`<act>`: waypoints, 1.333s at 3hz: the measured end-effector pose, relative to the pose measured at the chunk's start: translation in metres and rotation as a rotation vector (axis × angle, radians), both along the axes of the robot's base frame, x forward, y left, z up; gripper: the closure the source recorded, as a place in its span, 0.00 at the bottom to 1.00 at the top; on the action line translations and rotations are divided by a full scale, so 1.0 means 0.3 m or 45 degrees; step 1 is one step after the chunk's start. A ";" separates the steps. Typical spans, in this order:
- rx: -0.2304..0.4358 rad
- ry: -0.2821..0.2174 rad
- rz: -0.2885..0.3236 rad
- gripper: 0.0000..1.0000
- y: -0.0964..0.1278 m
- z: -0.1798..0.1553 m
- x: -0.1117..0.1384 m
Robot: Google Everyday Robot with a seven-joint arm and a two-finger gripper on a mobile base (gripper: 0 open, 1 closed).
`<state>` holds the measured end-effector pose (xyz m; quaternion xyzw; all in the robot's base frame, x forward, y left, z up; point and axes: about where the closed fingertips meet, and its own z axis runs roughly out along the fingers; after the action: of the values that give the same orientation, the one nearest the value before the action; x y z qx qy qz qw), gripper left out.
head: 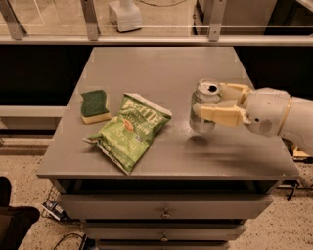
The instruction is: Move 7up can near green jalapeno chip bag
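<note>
The 7up can (204, 111) is a silver-grey can with a shiny pull-tab top. My gripper (215, 105) is shut on it, with cream fingers (218, 115) on both sides, and holds it upright a little above the grey table (161, 63) at the centre right. The arm comes in from the right. The green jalapeno chip bag (131, 131) lies flat on the table's front left, a short gap to the left of the can.
A green-and-yellow sponge (94, 105) lies left of the bag near the table's left edge. A white object (125, 14) stands on the floor behind the rail beyond the table. Drawers (165, 213) sit under the table's front edge.
</note>
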<state>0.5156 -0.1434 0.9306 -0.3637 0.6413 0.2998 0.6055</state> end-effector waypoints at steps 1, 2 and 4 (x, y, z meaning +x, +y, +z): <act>0.062 0.087 0.081 1.00 0.052 -0.097 -0.050; 0.061 0.086 0.085 0.84 0.057 -0.096 -0.050; 0.059 0.084 0.095 0.37 0.072 -0.092 -0.051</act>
<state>0.5003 -0.1217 0.9030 -0.3629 0.6398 0.3488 0.5807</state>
